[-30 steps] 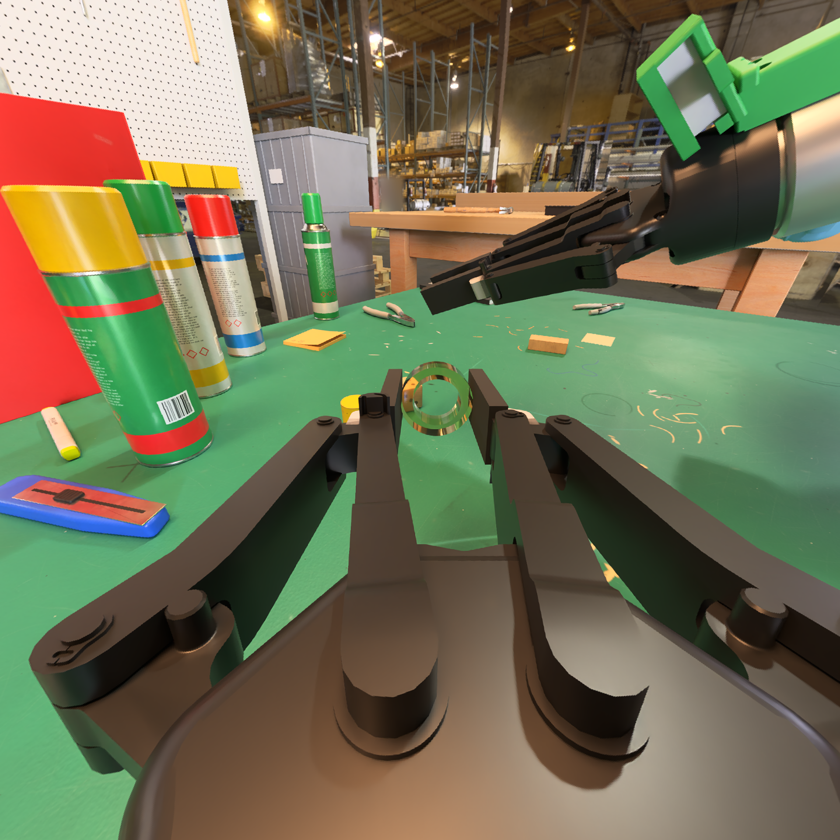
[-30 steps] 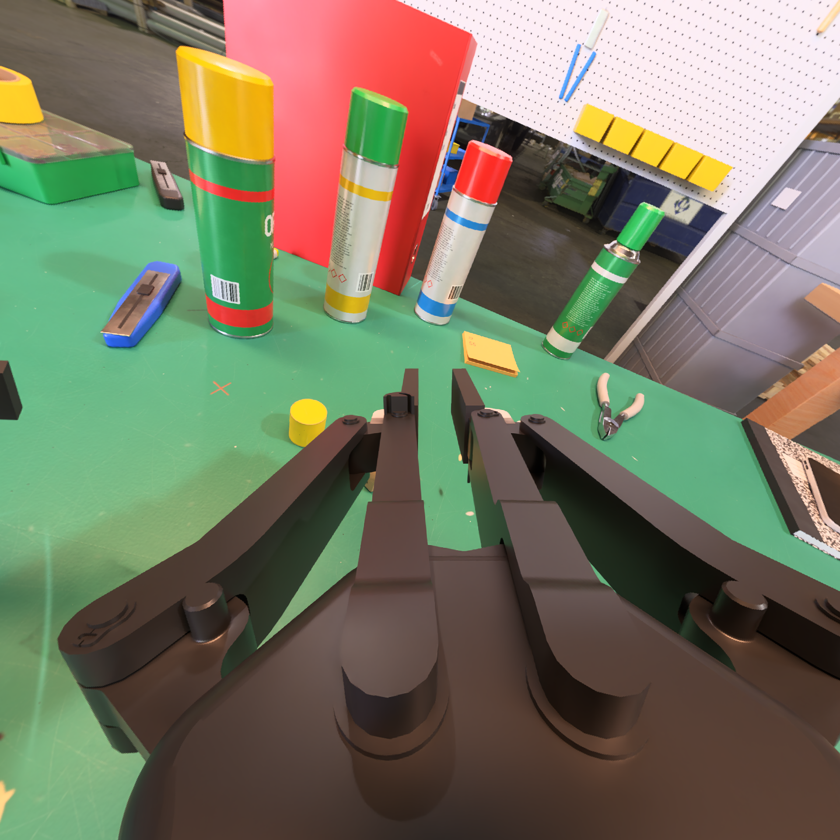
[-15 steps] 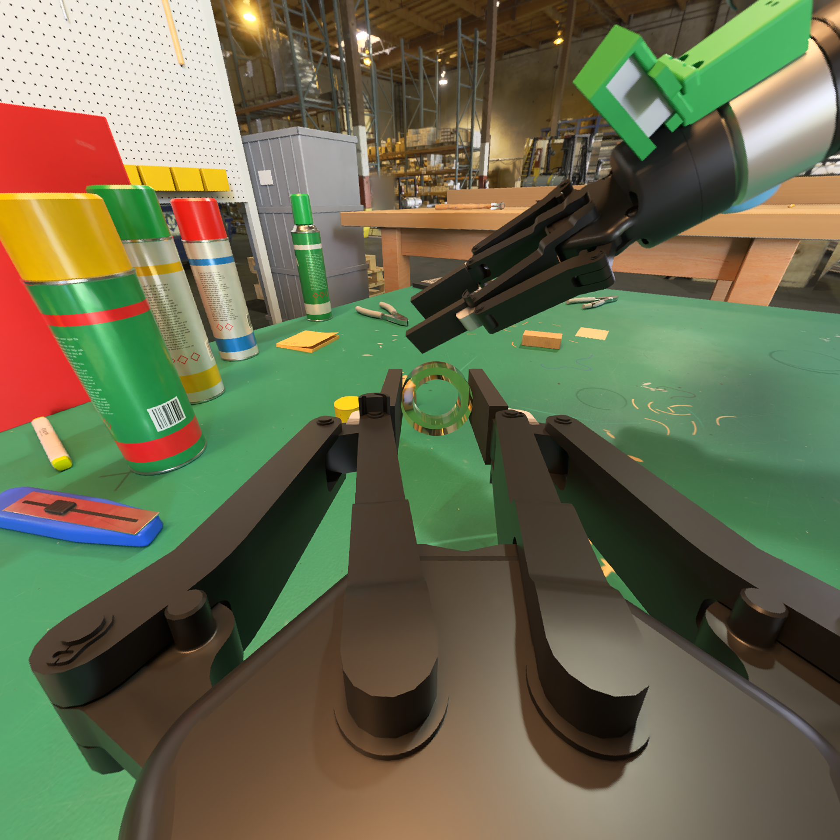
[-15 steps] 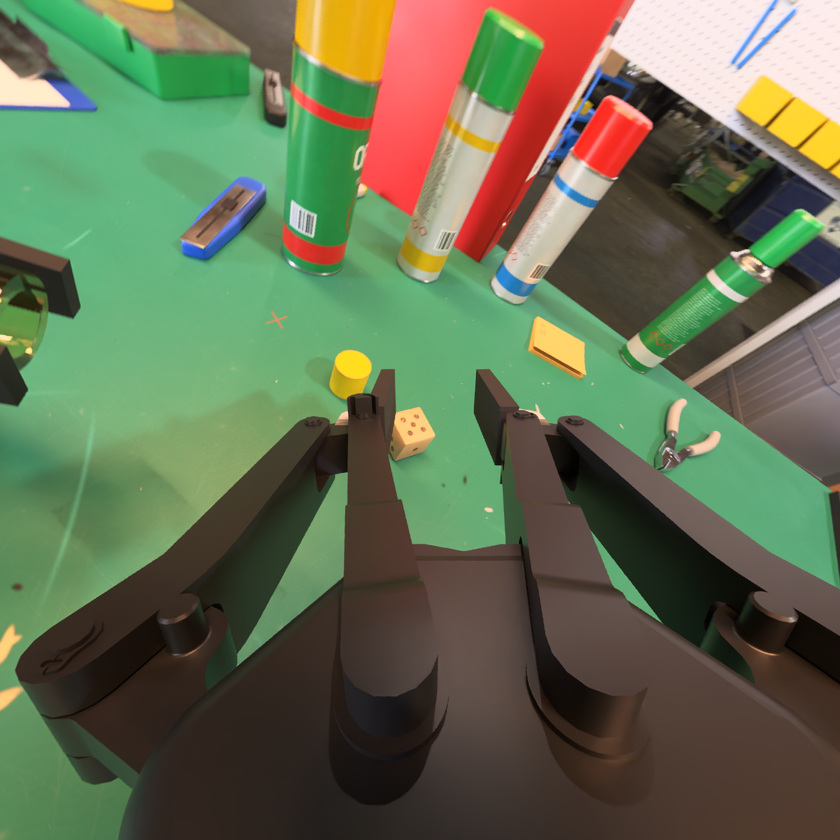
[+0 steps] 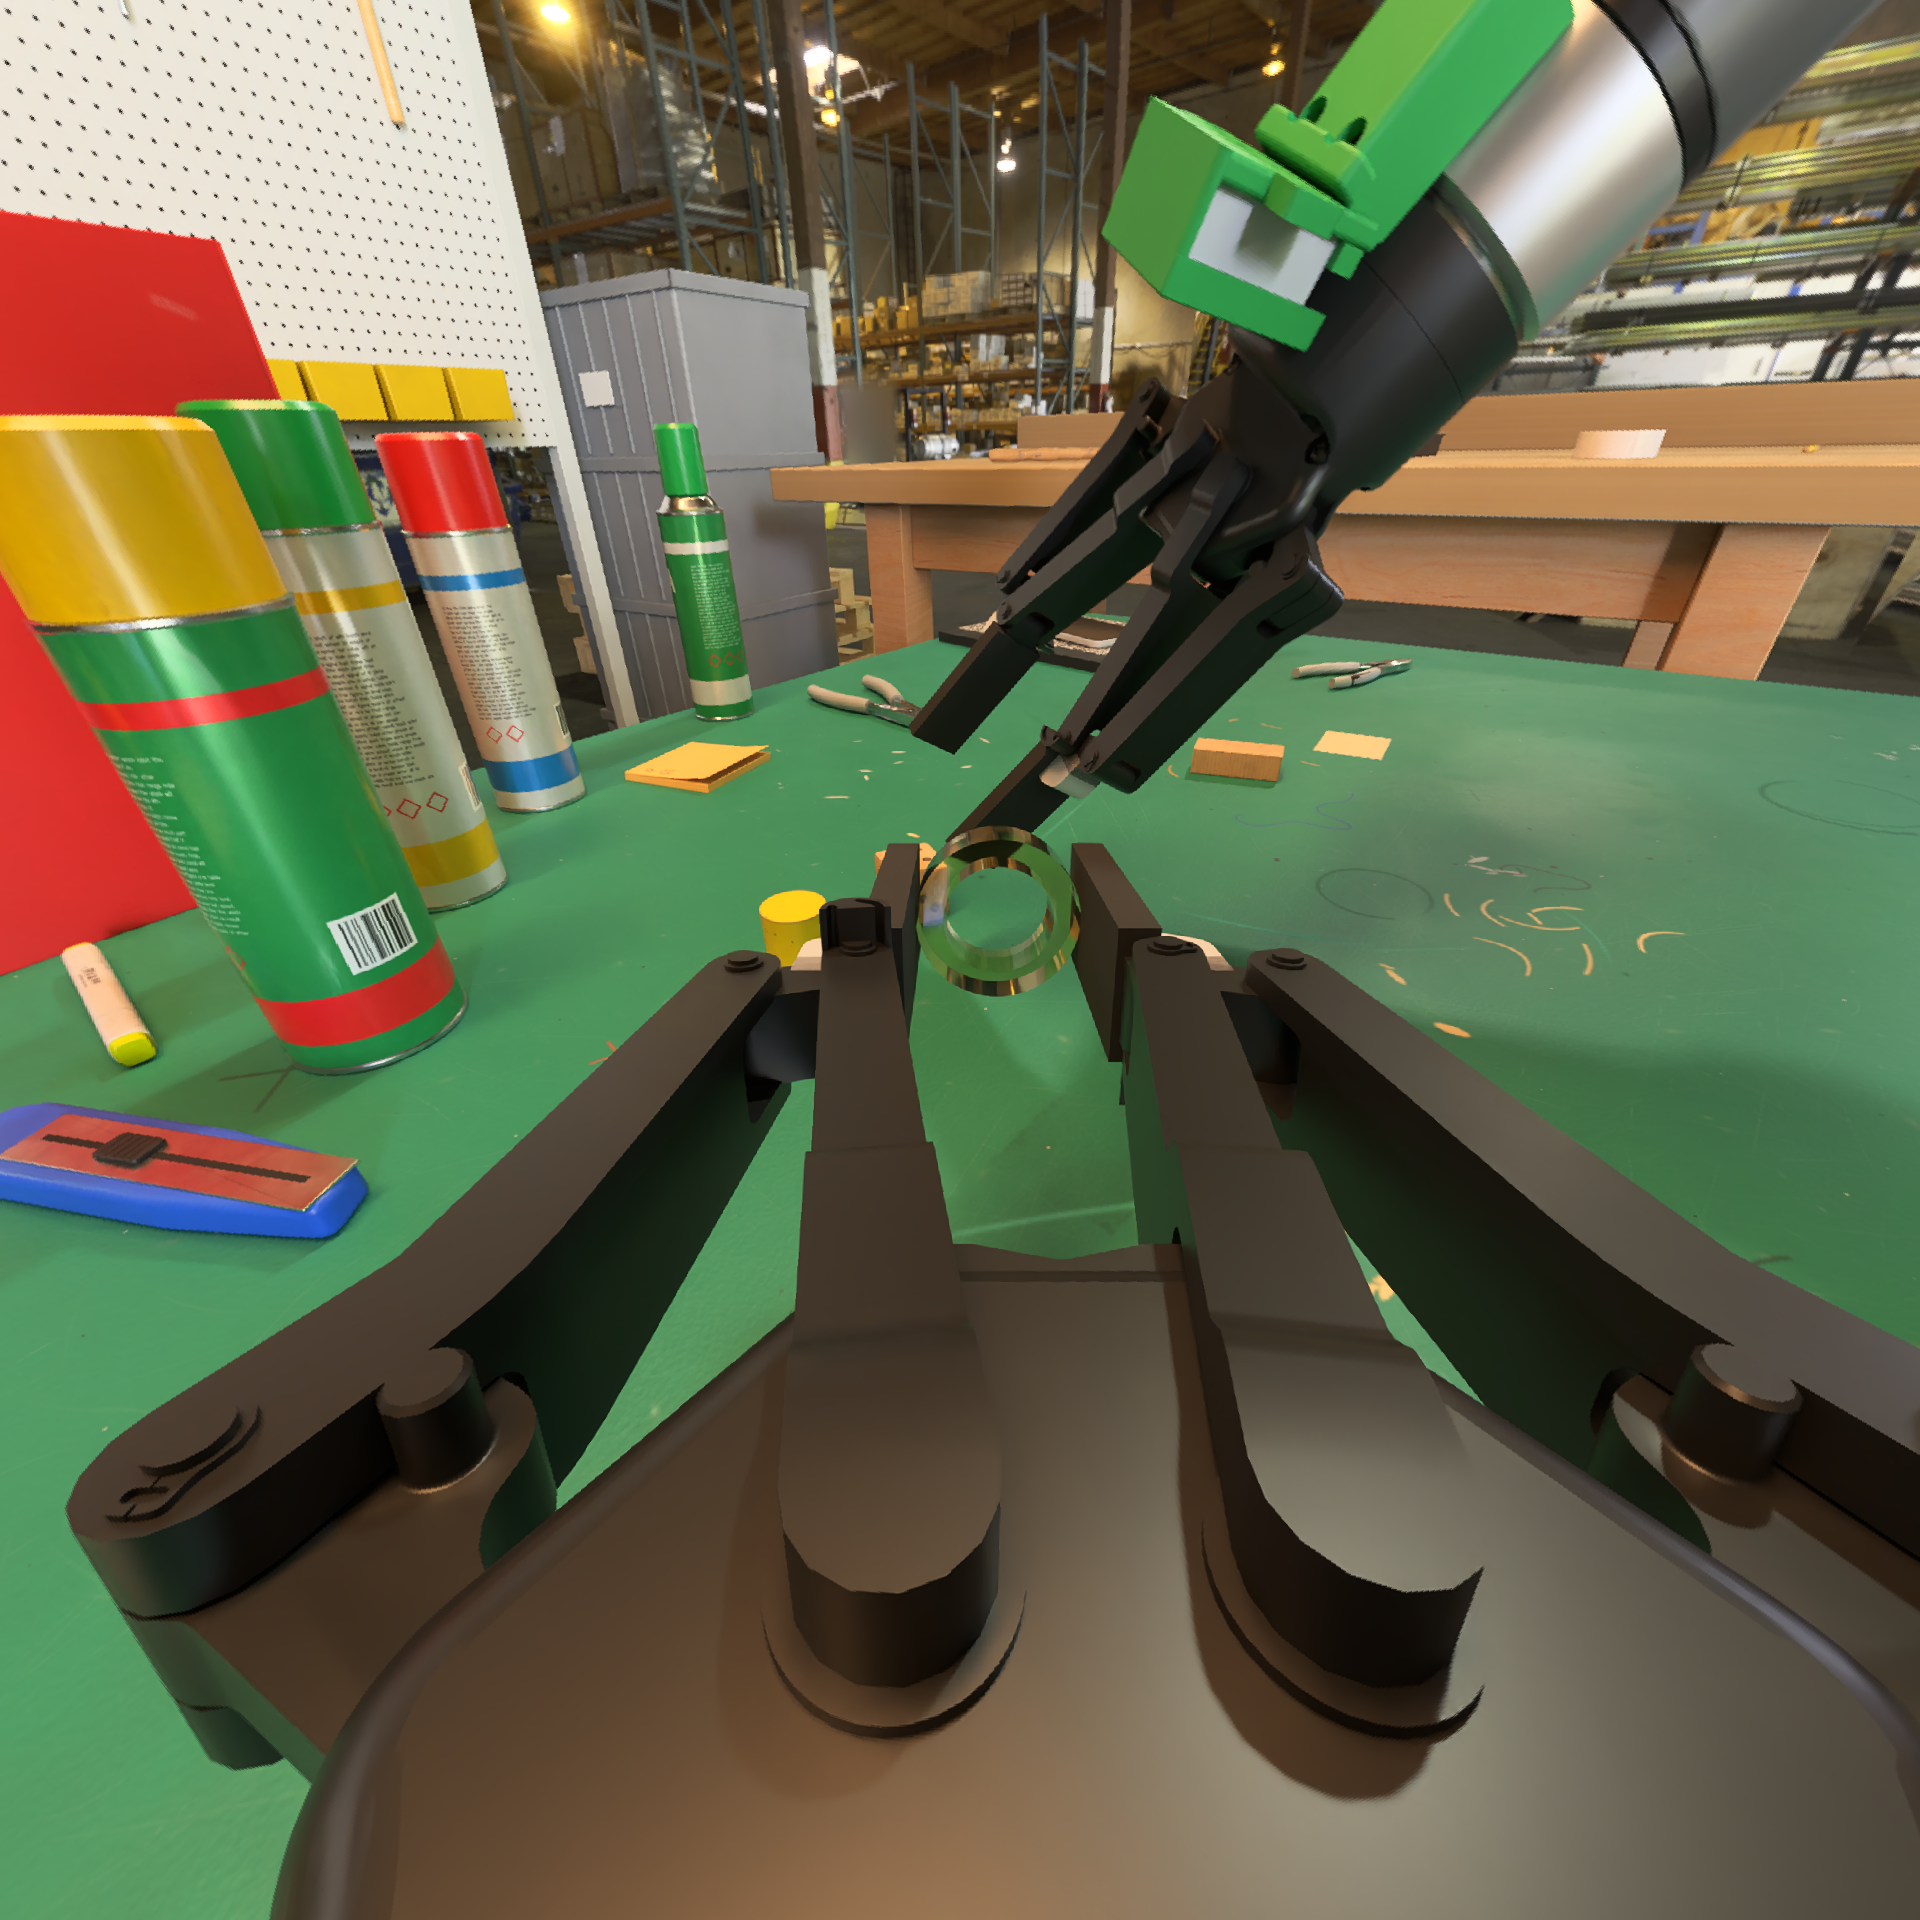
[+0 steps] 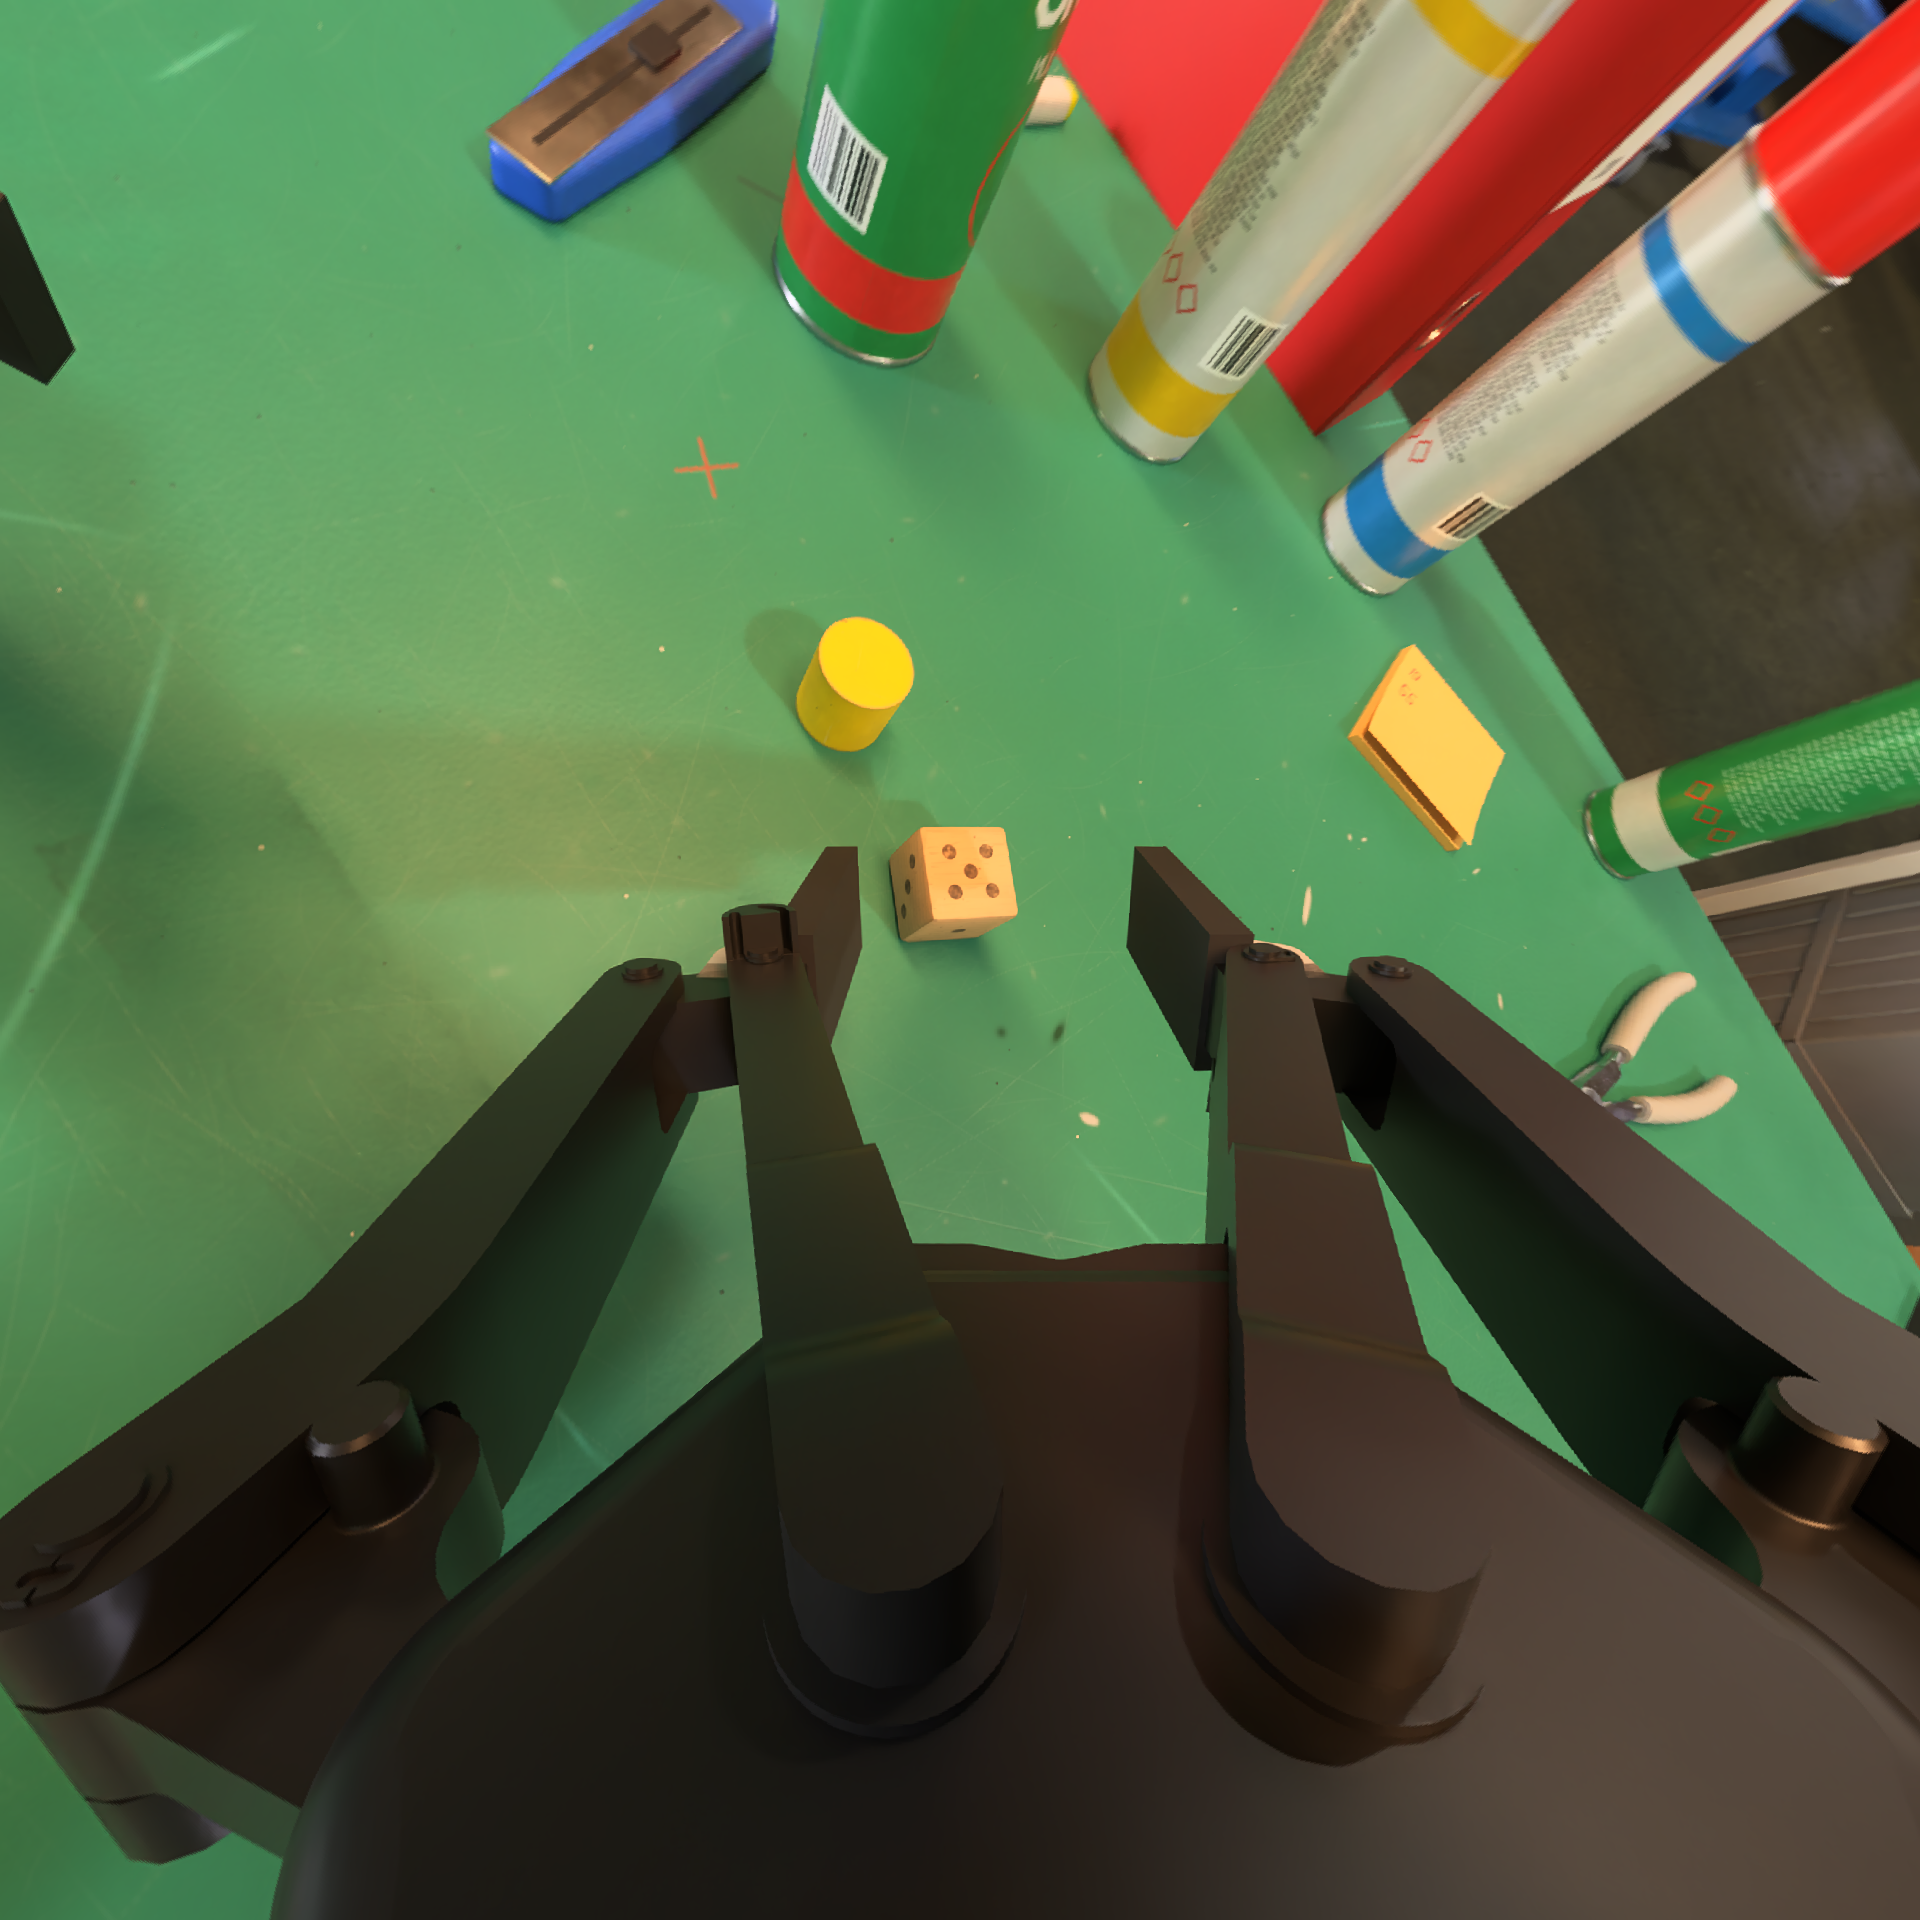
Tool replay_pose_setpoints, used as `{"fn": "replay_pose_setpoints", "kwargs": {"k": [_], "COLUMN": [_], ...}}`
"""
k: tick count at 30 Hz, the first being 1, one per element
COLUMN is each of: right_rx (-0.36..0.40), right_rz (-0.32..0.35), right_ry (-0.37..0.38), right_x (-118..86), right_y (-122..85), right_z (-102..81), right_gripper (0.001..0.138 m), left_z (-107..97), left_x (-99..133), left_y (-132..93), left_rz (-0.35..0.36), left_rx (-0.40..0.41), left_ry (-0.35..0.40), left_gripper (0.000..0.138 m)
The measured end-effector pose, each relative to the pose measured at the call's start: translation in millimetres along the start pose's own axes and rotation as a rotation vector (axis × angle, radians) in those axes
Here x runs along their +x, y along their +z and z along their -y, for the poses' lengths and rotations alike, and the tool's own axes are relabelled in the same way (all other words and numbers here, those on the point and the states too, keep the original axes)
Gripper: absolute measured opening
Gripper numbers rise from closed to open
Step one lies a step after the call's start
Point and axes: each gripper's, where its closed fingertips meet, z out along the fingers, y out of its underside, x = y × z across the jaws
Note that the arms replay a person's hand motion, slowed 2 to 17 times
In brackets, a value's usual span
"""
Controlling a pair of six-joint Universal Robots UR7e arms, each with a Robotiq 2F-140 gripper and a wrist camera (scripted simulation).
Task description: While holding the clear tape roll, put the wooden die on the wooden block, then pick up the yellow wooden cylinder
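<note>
Our left pincer (image 5: 995,914) is clamped on the clear tape roll (image 5: 997,912), one finger on each side of it, with the ring's hole facing the left wrist camera and the roll held clear of the green bench (image 5: 1558,1039).

Our right pincer (image 6: 994,899) is spread wide and points steeply down at the bench. The wooden die (image 6: 953,883) lies on the bench between its fingertips, closer to the left fingertip and touching neither. In the left wrist view this pincer (image 5: 961,784) comes down from the one o'clock direction, and its lower fingertip sits just behind the top of the tape roll.

The yellow cylinder (image 6: 854,683) stands upright on the bench at about eleven o'clock from the die, near it but apart; in the left wrist view it (image 5: 792,923) peeks out just left of our left fingers. The wooden block (image 5: 1236,757) lies flat at about two o'clock from the tape roll, well apart from die and cylinder, with nothing on it.

In the right wrist view, a yellow pad (image 6: 1427,746) lies at about two o'clock from the die, pliers (image 6: 1652,1049) at four o'clock, spray cans (image 6: 904,177) along the far side at twelve to two o'clock, and a blue knife (image 6: 634,104) at eleven.
</note>
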Motion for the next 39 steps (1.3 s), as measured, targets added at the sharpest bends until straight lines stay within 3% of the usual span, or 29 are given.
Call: {"fn": "replay_pose_setpoints", "kwargs": {"k": [12, 25, 39], "right_rx": [-0.078, -0.126, -0.243], "right_rz": [0.191, 0.351, 0.424], "right_ry": [-0.048, 0.009, -0.011], "right_x": [-8.7, -9.0, -9.7], "right_y": [8.3, 14.5, 28.3], "right_z": [-0.3, 11.1, 12.0], "right_gripper": [0.074, 0.083, 0.084], "left_z": [-7.3, -9.0, -11.1], "left_x": [4.2, 7.4, 7.7], "left_y": [-0.2, -1.7, -2.7], "left_rz": [-0.04, -0.063, -0.068], "left_rx": [-0.033, -0.029, -0.02], "left_ry": [0.0, 0.019, 0.007], "left_gripper": [0.039, 0.039, 0.039]}}
